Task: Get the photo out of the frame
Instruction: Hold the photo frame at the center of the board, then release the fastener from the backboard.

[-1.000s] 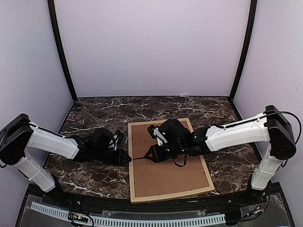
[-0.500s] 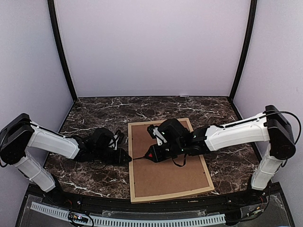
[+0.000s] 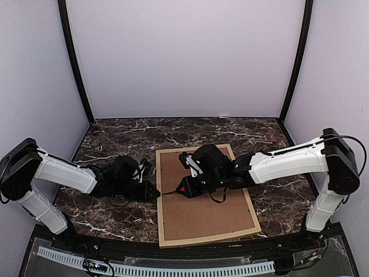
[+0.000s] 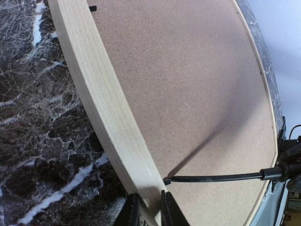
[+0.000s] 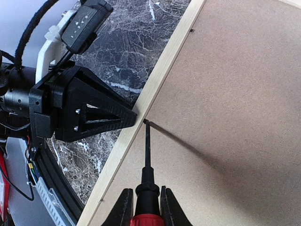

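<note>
1. Two arms reach low over the marble table (image 3: 109, 222) toward the frame (image 3: 209, 238). It lies flat and face down with a short side at the near edge, so its back is open to work on.
2. Partway up the frame's left rail, the left gripper (image 4: 149, 213) sits with its jaws nearly together. One finger is on each side of the pale wood, pinching the rail. I judge this grip is there to steady the frame so it does not slide while the other arm pries.
3. Just beside it, the right gripper (image 5: 147, 202) is closed tight on the collar of a red-handled screwdriver (image 5: 146, 155). The thin black shaft points left across the board, and its tip touches the inner edge of the left rail where board meets wood. That looks like the spot for bending back or levering a retainer.
4. Filling the frame is the brown backing board (image 3: 202, 216). It is matte, unmarked and seated inside the rails. The photo is not visible; I judge it lies beneath this board, inside the frame.
5. Farther along the same rail, a small dark tab (image 5: 192, 31) sits at the board's edge. The light wood moulding is thin and plain and runs unbroken to the far corners.
</note>
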You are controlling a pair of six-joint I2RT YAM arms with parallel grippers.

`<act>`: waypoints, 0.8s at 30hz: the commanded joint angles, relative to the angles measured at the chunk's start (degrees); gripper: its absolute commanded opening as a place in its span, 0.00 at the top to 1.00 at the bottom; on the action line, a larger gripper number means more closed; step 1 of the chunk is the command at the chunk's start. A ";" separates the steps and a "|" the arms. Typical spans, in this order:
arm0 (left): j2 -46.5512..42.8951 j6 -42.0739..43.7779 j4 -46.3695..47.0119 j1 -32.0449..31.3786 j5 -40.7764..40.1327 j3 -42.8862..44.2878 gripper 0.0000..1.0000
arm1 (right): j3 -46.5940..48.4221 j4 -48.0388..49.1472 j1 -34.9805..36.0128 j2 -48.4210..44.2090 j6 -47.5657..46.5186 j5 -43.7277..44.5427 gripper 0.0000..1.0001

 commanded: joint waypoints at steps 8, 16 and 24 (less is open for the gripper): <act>2.36 -0.09 0.28 0.10 0.64 0.06 0.84 | 4.04 4.64 1.08 2.14 -0.95 -2.55 1.00; 2.85 -0.10 0.75 0.08 1.10 -0.21 0.85 | 4.32 7.06 1.20 2.26 -0.71 -3.84 1.00; 3.06 -0.35 1.54 0.09 1.26 -0.85 0.86 | 3.92 9.57 1.35 2.31 -0.04 -5.55 1.00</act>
